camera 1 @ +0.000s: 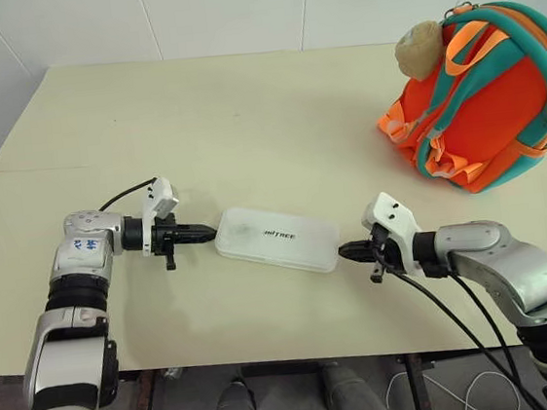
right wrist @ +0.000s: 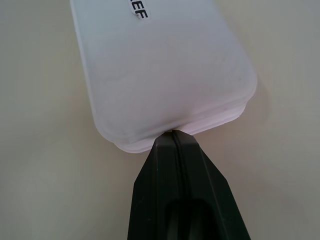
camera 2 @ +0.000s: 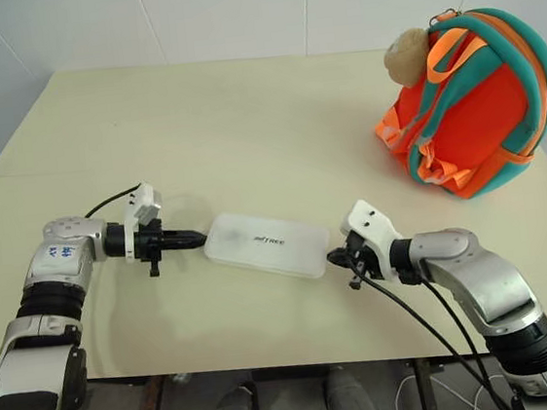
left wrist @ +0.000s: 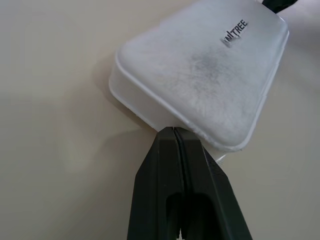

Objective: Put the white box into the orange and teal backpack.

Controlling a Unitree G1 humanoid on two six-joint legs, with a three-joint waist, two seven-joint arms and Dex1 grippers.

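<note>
Left eye view shows you the box (camera 1: 277, 239) on the table (camera 1: 245, 120), outside the backpack (camera 1: 482, 95). Left gripper (camera 1: 208, 233) and right gripper (camera 1: 345, 250), both pressed together, touch its ends.

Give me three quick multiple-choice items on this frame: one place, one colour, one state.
1. Where is the backpack?
A. far right corner of the table
B. near left corner
C. under the table

2. What colour is the backpack's edging?
A. yellow
B. teal
C. black

3. How are the two grippers set?
A. both wide open above the box
B. one inside the backpack
C. both shut, one at each end of the box

Key: 1 A, it stands at the far right. 2 B, teal trim on orange. 3 C, the left gripper and the right gripper meet the box's ends, fingers together.
</note>
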